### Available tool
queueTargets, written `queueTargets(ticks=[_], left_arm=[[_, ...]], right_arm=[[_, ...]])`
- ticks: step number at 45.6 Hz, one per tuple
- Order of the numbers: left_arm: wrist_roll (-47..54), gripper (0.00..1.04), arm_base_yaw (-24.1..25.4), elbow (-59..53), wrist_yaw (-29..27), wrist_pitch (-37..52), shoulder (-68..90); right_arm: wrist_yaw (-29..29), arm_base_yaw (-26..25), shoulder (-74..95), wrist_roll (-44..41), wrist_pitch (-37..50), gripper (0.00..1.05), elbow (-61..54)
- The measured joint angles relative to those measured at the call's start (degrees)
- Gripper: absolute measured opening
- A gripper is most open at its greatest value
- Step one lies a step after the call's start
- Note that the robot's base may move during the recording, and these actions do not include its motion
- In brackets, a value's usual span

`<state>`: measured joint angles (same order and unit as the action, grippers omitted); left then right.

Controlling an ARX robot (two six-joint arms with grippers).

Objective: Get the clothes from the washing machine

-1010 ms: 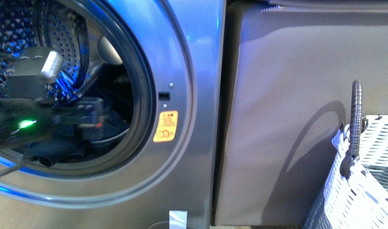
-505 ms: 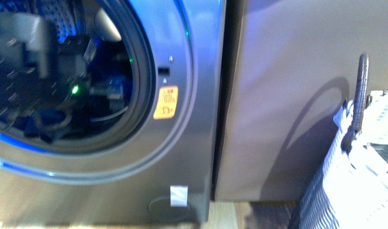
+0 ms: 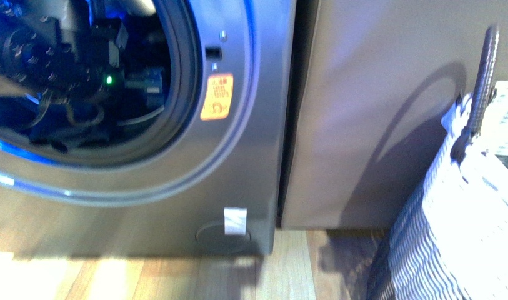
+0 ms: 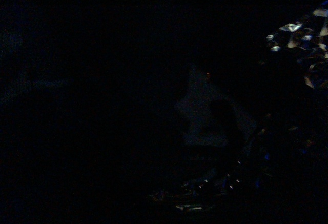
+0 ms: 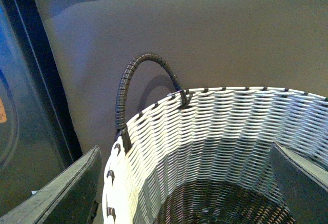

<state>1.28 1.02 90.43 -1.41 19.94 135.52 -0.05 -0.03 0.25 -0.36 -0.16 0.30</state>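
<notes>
While the left arm reaches in through the washing machine's round door, the dark clothes lie low in the drum, just under it. I cannot tell how the left gripper stands. The left wrist view is dark. In the right wrist view, the right gripper hangs over the woven basket, its fingers spread wide and holding nothing.
</notes>
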Motion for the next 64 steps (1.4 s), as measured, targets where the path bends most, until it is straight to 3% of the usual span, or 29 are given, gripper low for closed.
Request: queueTargets(ticks=[39, 64], left_arm=[[-2.73, 0.98, -0.74, 20.50, -5.18, -10.88, 13.81], [-4.15, 0.98, 1.27, 25.14, -8.63, -16.70, 15.89]], right_arm=[[0.00, 0.00, 0.00, 0.00, 0.00, 0.97, 0.00], [0.00, 0.00, 0.00, 0.02, 0.00, 0.97, 0.00]])
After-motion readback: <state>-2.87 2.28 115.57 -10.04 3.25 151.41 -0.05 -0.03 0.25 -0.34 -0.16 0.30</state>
